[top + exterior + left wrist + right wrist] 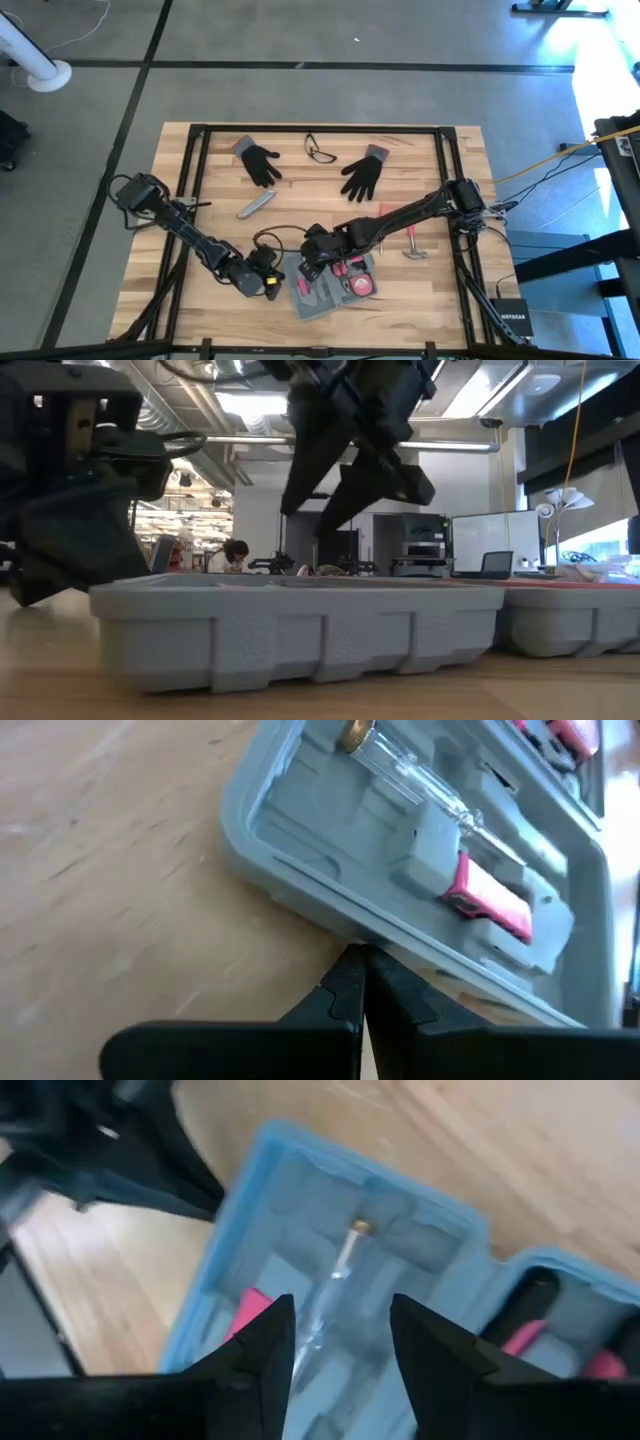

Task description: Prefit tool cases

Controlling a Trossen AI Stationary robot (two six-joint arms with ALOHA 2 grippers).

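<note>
Your tool case (335,285) lies open at the near middle of the table (440,290), both halves flat, moulded recesses up. Your left gripper (362,982) sits closed and empty against the case's left edge, apparently bracing it so it can't slide. Your right gripper (340,1350) hangs over the left half with its jaws partly apart, holding nothing; a clear-shafted tool (420,780) lies in its recess directly below. Only the wrist views show that tool seated; the overhead view hides it under the arm, though it alone shows the gloves (260,162) lying far behind.
</note>
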